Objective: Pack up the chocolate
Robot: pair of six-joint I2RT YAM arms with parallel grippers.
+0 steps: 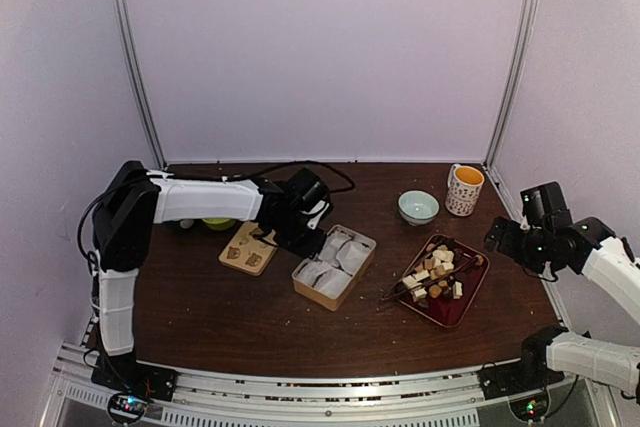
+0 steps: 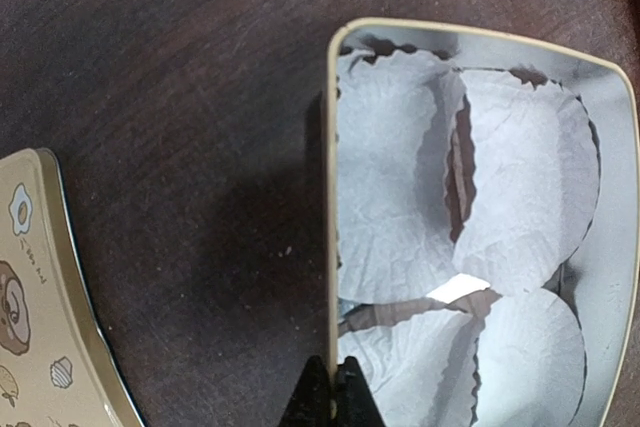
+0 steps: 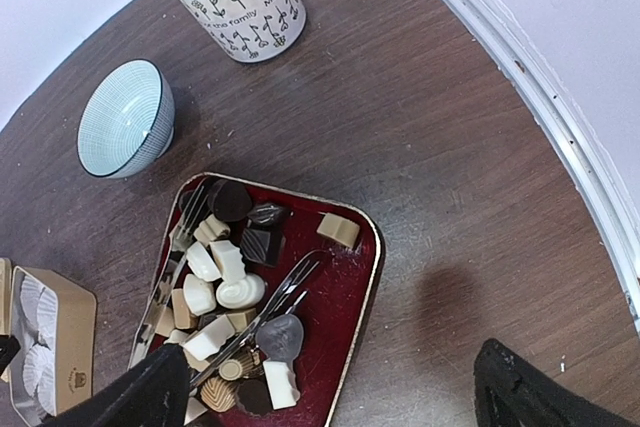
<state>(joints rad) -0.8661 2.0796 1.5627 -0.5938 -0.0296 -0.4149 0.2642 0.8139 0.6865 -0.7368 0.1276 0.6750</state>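
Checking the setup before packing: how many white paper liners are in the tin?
4 liners, filling the tin in a two-by-two grid in the left wrist view: upper left, upper right, lower left, lower right. Stacked liners beneath could be hidden.

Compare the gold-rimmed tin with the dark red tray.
The gold-rimmed tin holds only white paper liners; the dark red tray holds mixed chocolates and metal tongs. The left gripper pinches the tin's rim; the open right gripper hovers clear of the tray. Both are shallow, rectangular.

Lid left of tin; liners in tin; chocolate on tray right; bowl, mug behind tray.
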